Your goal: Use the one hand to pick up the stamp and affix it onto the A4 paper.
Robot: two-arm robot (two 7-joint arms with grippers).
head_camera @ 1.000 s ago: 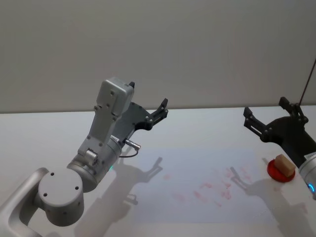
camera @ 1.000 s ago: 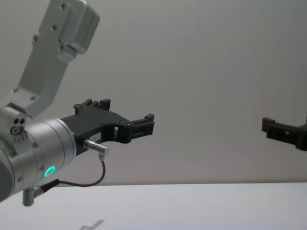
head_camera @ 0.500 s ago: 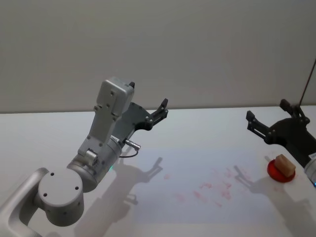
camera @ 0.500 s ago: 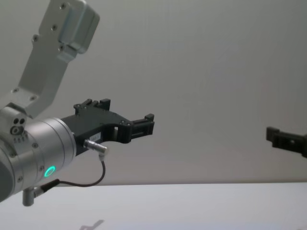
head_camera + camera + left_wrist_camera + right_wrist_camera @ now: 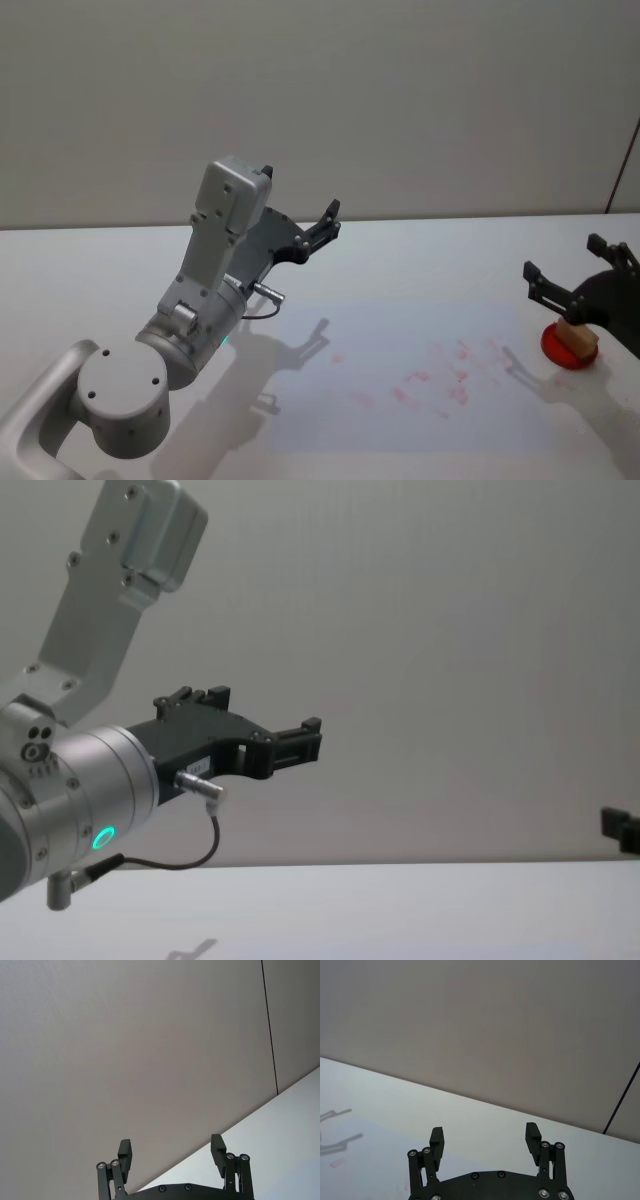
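Stamp (image 5: pixel 576 337) and red pad (image 5: pixel 567 352) sit together near the right edge of the tabletop (image 5: pixel 100 280). The stamp is a small block of light-brown wood with a paler tan top and darker sides, and it stands on the flat round disc. The right gripper (image 5: pixel 562 258) hangs just above and behind the stamp, its black frame crossing the block's upper edge in the head view; whether it touches the wood cannot be told. Its two short boxy fingers are spread wide with nothing between them, which the right wrist view (image 5: pixel 485 1135) shows plainly.

The A4 paper (image 5: pixel 400 330) lies flat on the tabletop's middle, just left of the pad. It is a faintly bluish sheet, barely set off from the matt white surface around it. Smudged red marks (image 5: pixel 430 378) are scattered over its right half. Soft grey shadows of both grippers fall across the sheet. Behind the table's far edge rises a plain grey-beige wall (image 5: pixel 400 100), smooth and unbroken apart from a thin dark seam (image 5: pixel 622 170) at the far right.

The left gripper (image 5: pixel 325 225) is raised over the left part of the tabletop, well apart from the stamp, with its jaws wide and empty. Its black linkage frame joins a brushed silver cylinder with a green light (image 5: pixel 103 837) and a thin looping cable (image 5: pixel 190 855).
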